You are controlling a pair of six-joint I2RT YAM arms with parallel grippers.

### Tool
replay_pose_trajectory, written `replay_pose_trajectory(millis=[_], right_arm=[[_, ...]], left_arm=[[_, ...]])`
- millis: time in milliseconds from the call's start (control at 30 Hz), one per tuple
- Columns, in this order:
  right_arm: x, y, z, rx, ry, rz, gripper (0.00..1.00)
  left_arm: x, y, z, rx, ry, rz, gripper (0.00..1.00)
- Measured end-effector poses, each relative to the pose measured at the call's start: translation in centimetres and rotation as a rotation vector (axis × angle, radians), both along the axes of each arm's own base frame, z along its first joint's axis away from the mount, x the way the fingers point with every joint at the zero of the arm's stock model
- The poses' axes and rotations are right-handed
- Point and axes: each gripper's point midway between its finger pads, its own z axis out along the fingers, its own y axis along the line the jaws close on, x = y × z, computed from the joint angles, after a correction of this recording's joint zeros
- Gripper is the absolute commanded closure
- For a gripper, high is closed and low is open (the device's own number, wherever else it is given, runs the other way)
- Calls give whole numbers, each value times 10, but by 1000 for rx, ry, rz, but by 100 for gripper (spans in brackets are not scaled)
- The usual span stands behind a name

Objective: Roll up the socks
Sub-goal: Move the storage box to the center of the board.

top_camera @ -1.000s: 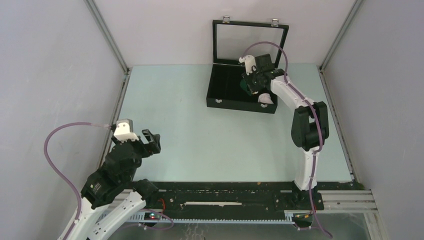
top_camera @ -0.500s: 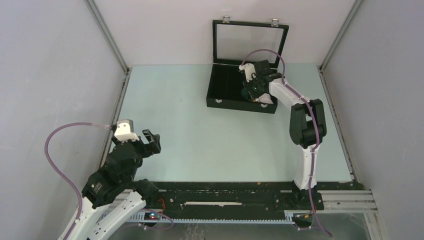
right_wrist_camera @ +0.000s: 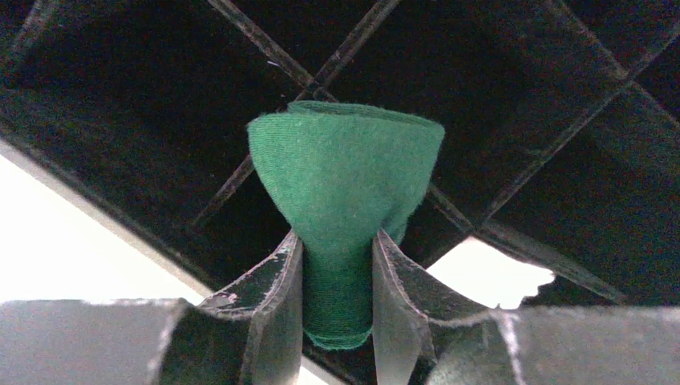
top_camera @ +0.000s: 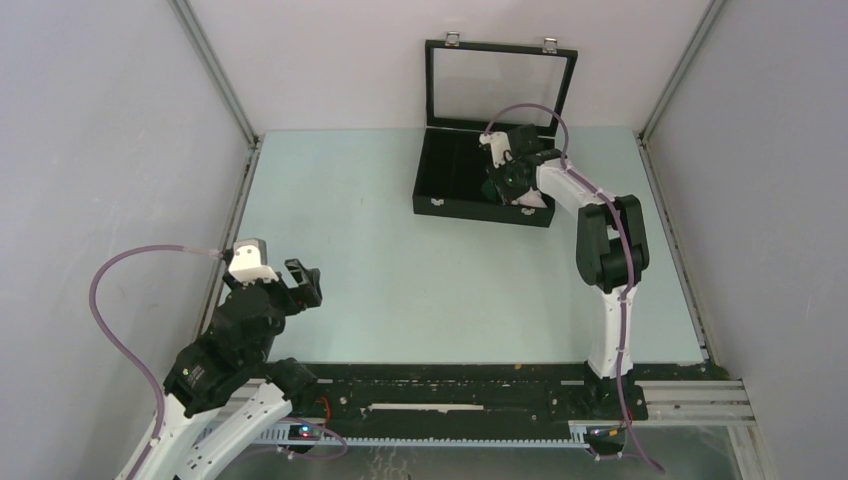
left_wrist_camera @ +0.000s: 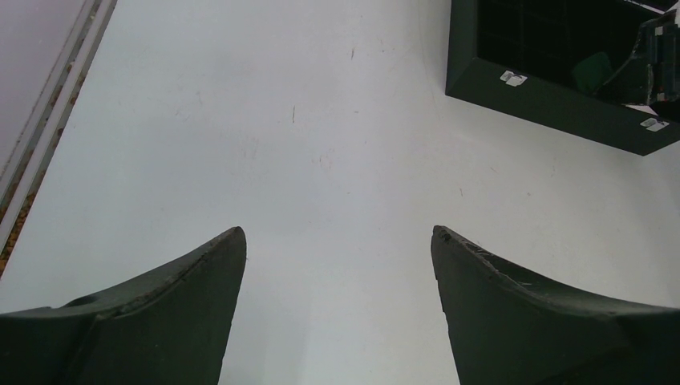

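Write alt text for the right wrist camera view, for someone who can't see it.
The right gripper pinches a bunched green sock between its two fingers, the fabric flaring out above them. Behind it lies a black box with crossing dividers.

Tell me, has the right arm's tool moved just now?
Yes. In the top view, the right tool, gripping the green sock, slid slightly away from the raised lid of the black box, toward its front wall.
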Motion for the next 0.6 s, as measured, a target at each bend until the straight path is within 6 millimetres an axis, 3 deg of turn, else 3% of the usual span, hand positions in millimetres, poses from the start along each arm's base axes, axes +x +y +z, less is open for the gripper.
replay_pose_trajectory(millis=[133, 600], right_arm=[[2, -1, -10, 8, 16, -11, 100], [-1, -2, -13, 14, 44, -50, 100]], left_arm=[[0, 0, 0, 0, 0, 0, 10], [0, 0, 0, 0, 0, 1, 10]])
